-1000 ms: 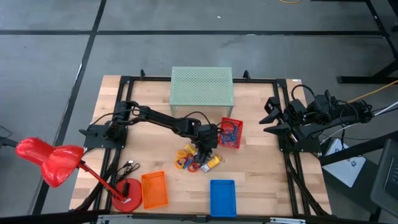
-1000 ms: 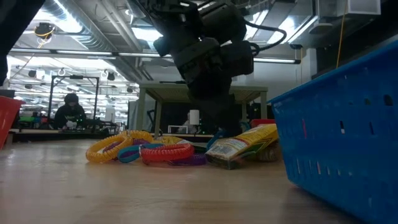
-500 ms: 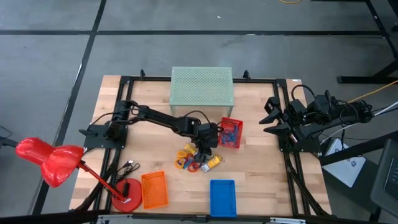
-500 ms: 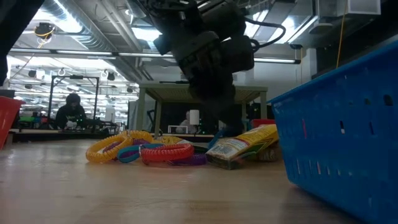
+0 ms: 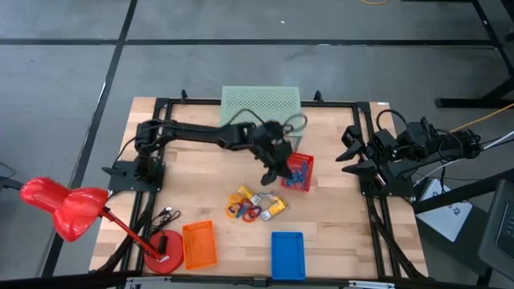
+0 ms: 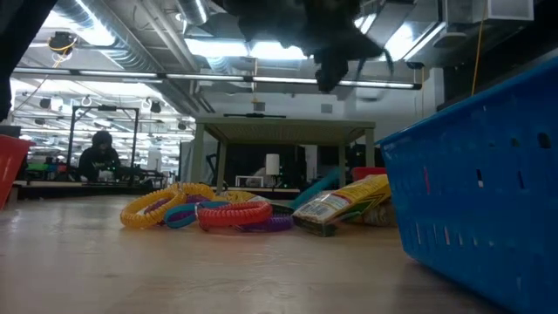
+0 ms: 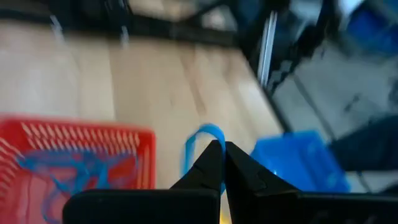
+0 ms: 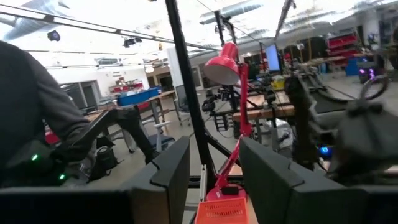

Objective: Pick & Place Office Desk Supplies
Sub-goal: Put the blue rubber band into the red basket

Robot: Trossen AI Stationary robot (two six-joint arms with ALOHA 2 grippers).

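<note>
The blue loop-shaped clip (image 7: 200, 151) could be dropped short of the red basket (image 5: 300, 172), since only a thin edge of it is pinched at the very tips of the closed left gripper (image 7: 221, 163), which is held above the table with the basket just beside it. The clip is seen as a thin, bright blue wire-like loop standing up beyond the fingertips. The right gripper (image 8: 211, 168) is parked open and empty at the table's right edge.

Grey concrete floor (image 5: 72, 72) with dark seams, bright strip-lit ceiling (image 6: 218, 48), workbench (image 6: 283, 131) behind.
</note>
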